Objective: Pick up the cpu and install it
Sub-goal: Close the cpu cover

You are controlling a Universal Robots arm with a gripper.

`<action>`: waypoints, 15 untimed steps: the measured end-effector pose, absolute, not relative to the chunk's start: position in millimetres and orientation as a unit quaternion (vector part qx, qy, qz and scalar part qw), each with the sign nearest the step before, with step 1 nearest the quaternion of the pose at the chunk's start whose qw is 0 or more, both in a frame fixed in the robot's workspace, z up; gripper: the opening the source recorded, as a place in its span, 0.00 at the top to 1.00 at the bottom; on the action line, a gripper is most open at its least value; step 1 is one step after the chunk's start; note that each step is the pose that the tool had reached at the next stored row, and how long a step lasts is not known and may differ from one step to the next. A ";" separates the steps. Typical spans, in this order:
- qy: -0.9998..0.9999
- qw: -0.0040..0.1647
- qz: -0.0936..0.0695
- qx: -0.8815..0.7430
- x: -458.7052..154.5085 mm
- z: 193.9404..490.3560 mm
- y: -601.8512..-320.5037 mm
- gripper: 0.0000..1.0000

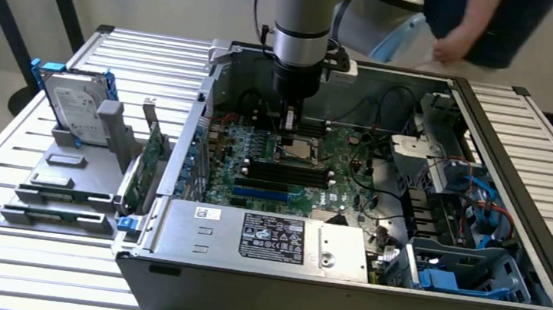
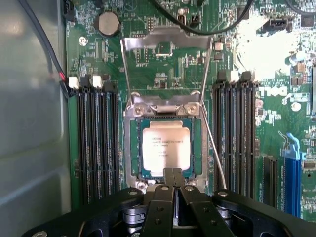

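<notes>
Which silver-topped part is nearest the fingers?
The cpu, lying flat in the motherboard socket right by the shut fingers; the hard drive stands outside the case.

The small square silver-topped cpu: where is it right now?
In the wrist view the cpu sits in the socket on the green motherboard, between two banks of black memory slots, next to the gripper.

Person (image 1: 486,23) at upper right of the exterior view cut off by the frame edge; cpu (image 2: 166,147) lettering too small to read, one edge hidden behind the claw (image 2: 173,172).
</notes>
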State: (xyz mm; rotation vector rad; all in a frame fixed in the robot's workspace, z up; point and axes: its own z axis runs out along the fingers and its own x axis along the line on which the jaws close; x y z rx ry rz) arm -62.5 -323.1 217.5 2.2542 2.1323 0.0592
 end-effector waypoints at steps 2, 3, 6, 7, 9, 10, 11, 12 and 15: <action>0.687 0.017 0.018 0.726 -55.3 219.4 -323.6 0.89; 0.687 0.016 0.018 0.726 -51.5 221.0 -323.9 0.89; 0.687 0.012 0.016 0.726 -41.1 228.1 -325.0 0.89; 0.687 0.010 0.015 0.726 -37.5 231.1 -325.5 0.89; 0.687 0.008 0.014 0.726 -30.6 237.0 -326.4 0.89; 0.687 0.007 0.014 0.727 -27.2 239.9 -326.9 0.89; 0.687 0.006 0.013 0.727 -23.5 242.8 -327.3 0.89; 0.687 0.004 0.013 0.727 -19.9 245.6 -327.7 0.89; 0.687 0.001 0.011 0.727 -7.9 253.6 -328.5 0.89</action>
